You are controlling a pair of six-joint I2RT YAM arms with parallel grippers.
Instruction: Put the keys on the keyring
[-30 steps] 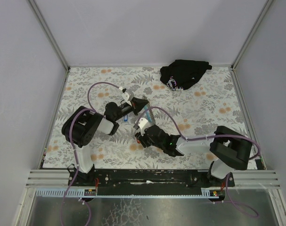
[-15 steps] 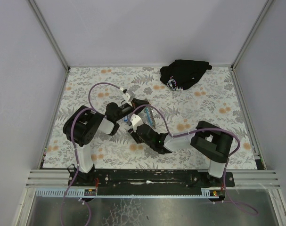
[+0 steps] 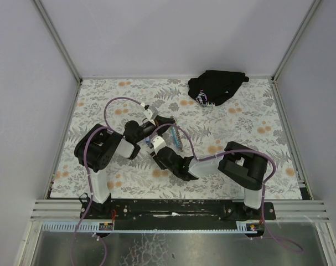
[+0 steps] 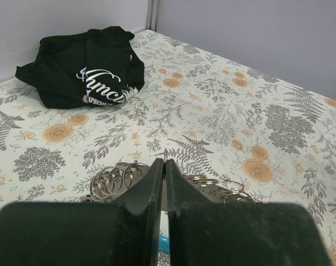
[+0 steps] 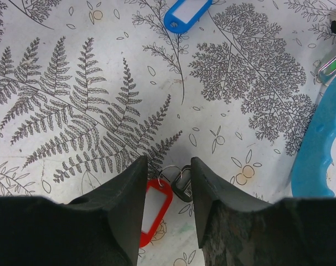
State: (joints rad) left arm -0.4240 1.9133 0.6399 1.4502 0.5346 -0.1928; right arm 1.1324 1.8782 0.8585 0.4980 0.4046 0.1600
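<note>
while the left gripper (image 4: 165, 164) has its jaws pressed together on the keyring (image 4: 117, 178), a cluster of metal loops held up above the floral table (image 4: 223, 111), the right gripper (image 5: 166, 166) stands with jaws apart over a red-tagged key (image 5: 154, 206). that key lies between the two fingers, one edge of its tag hidden by a finger. in the right wrist view a blue tag (image 5: 187, 12) lies at 12 o'clock and a light-blue piece (image 5: 321, 147) at 3 o'clock. a black cloth bundle (image 3: 216, 87) sits at 1 o'clock on the table, well apart.
</note>
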